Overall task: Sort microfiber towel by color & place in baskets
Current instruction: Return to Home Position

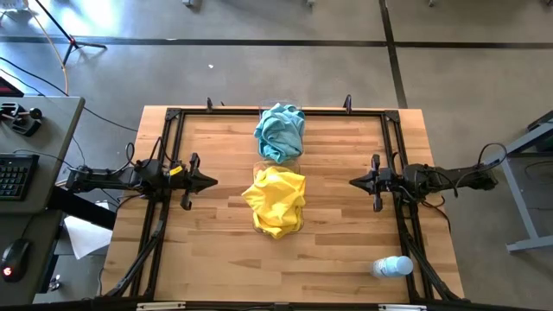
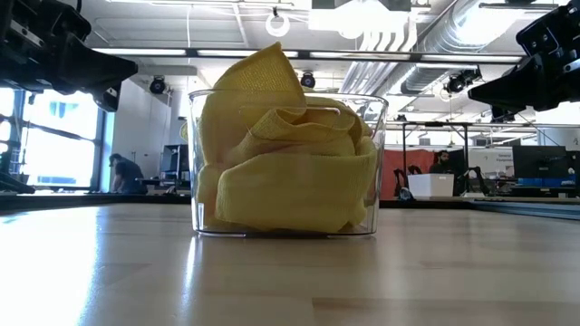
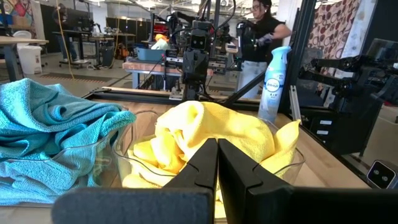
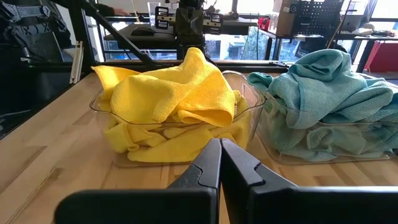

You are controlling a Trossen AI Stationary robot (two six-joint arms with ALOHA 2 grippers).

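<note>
From above, the blue-green towels (image 1: 280,131) are sitting in a soft, bumpy heap in a clear basket (image 1: 298,159) by the middle of the table's (image 1: 216,259) far edge. The yellow towels (image 1: 276,200) are piling up in the other clear basket (image 1: 301,226), right in the middle of the table. The two baskets are sitting just beside each other. The left gripper (image 1: 210,181) is hanging over the left side of the table, pointing at the yellow heap. The right gripper (image 1: 354,181) is doing the same from the right side. A spray bottle (image 1: 391,266) is standing near the table's near right corner.

From table height, the yellow towels (image 2: 285,172) are filling the clear basket (image 2: 195,163) and poking up over its rim in a point. Dark arm parts are showing high up on both sides.

In the left wrist view, the left gripper (image 3: 217,163) is pressing its two fingers together with nothing between them. The yellow towels (image 3: 217,130) are lying rumpled in front of it, with the blue-green ones beside them.

In the right wrist view, the right gripper (image 4: 220,163) is also pinching its fingers together on nothing. Both heaps are spilling a little over their basket rims.
</note>
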